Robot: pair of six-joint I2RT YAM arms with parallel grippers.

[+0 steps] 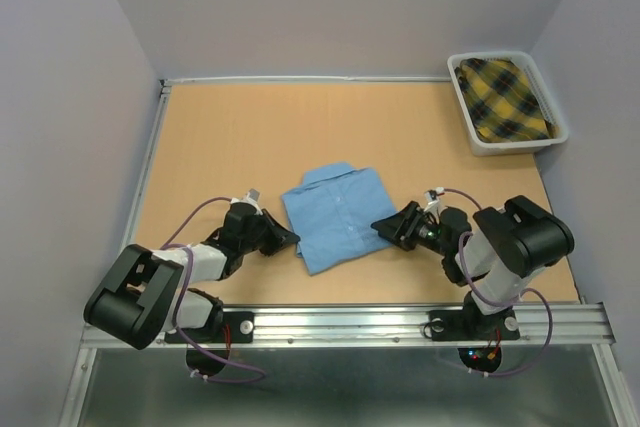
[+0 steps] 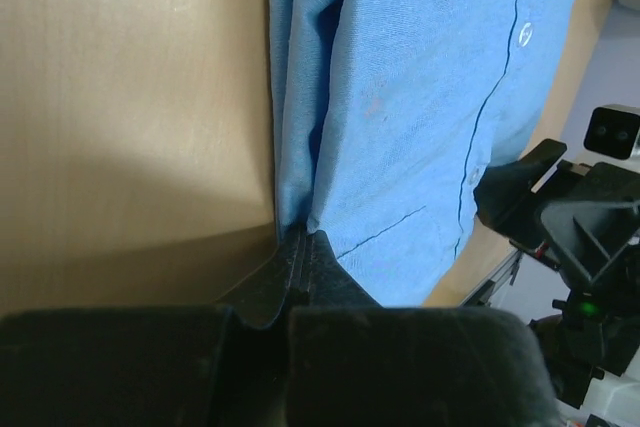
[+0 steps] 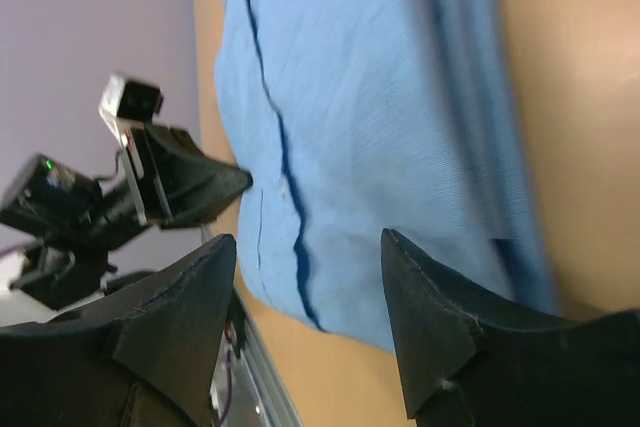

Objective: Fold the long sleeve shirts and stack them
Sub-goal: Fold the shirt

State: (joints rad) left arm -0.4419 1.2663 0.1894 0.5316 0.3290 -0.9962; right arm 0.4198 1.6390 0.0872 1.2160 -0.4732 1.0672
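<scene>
A folded light blue shirt [image 1: 335, 215] lies flat at the middle of the table [image 1: 230, 137], collar toward the far side and button front facing up. The left gripper [image 1: 290, 239] sits low at the shirt's near-left edge, jaws pressed together and tips touching the cloth – whether any fabric is pinched between them cannot be told. The right gripper [image 1: 385, 229] rests at the shirt's right edge with its fingers [image 3: 180, 317] spread apart, holding nothing – blue cloth shows between them in the wrist view. At the far right corner, a pale bin [image 1: 515, 147] holds a yellow plaid cloth [image 1: 505, 97], well apart from the shirt.
</scene>
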